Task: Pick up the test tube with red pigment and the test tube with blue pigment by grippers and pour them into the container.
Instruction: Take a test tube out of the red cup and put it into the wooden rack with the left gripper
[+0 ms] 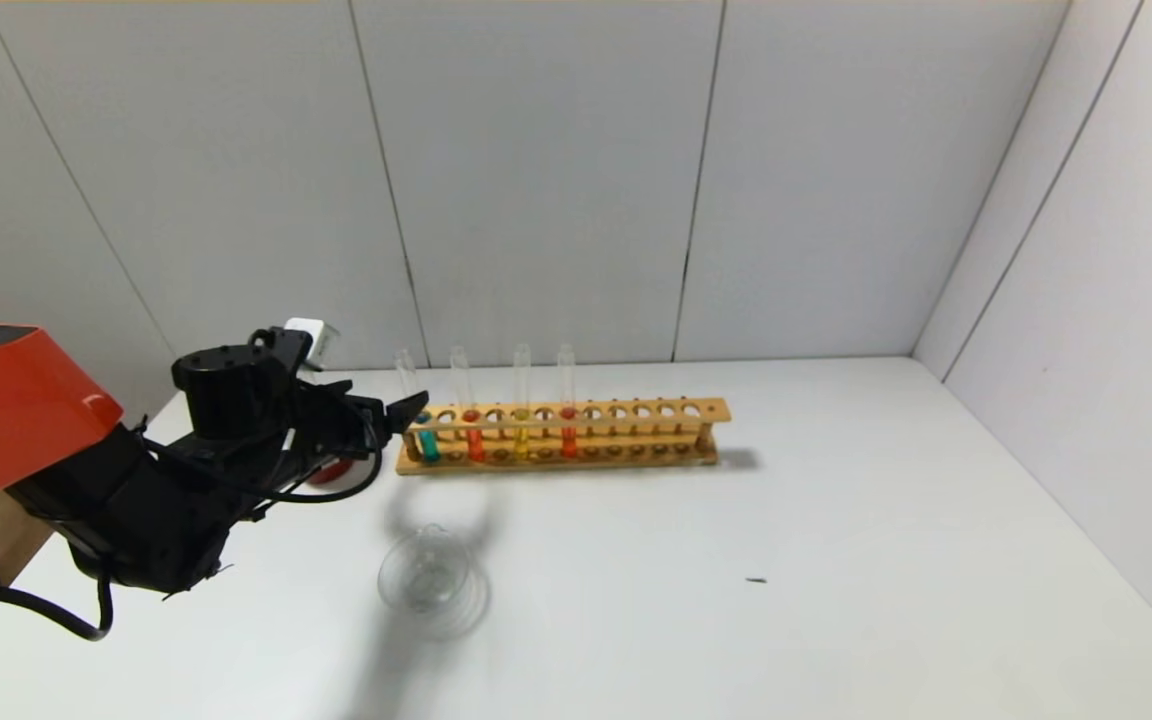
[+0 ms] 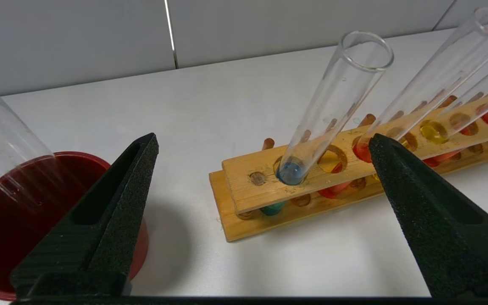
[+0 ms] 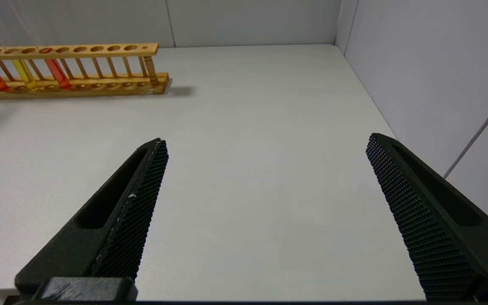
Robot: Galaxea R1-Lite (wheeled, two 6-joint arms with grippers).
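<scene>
Even, bright overhead light washing the white bench [image 1: 836, 560], soft shadow trailing beside the wooden rack [image 1: 564, 432], fainter shadow smearing around the glass dish [image 1: 431, 580], dish reading blurred, walls bowing slightly toward head-view edges.

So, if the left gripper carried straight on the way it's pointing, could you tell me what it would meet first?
Most likely the test tube with blue pigment, standing in the end hole of the wooden rack. The left gripper is open and the tube sits in the gap ahead of its fingers, though depth is hard to judge.

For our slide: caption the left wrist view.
Open left gripper approaches blue test tube in wooden rack.
</scene>
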